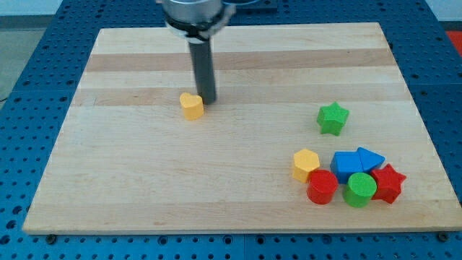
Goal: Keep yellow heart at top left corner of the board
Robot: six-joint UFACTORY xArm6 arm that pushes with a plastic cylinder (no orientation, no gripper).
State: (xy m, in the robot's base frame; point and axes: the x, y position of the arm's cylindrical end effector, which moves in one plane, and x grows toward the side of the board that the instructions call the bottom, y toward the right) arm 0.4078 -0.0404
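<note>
The yellow heart (191, 105) lies on the wooden board (144, 188), left of the middle and well below the board's top left corner. My tip (207, 100) stands just to the right of the heart, touching or almost touching its upper right side. The rod rises straight up to the arm at the view's top.
A green star (333, 118) lies at the right. At the lower right is a cluster: a yellow hexagon (306, 164), a red cylinder (322, 188), a green cylinder (359, 190), a blue cube (347, 164), a blue triangle (371, 158) and a red star (388, 183).
</note>
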